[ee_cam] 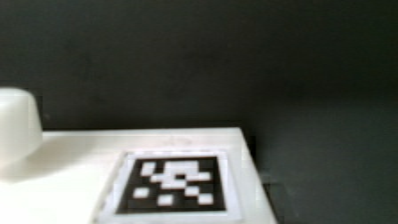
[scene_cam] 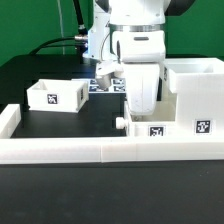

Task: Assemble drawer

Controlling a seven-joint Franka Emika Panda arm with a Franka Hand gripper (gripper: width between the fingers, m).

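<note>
Drawer case (scene_cam: 196,88) and tray (scene_cam: 56,95) rest on black table (scene_cam: 70,125); fingers' spread cannot be told.

A black tabletop (scene_cam: 70,128) lies behind a long low white border wall (scene_cam: 70,152), with a green backdrop (scene_cam: 30,30) beyond.

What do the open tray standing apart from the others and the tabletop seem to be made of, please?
Tray: likely rigid plastic, matte white; its walls are thin, even and crisp-edged. Tabletop: black and matte, no glare; whether it is cloth or a mat, I cannot tell.
</note>
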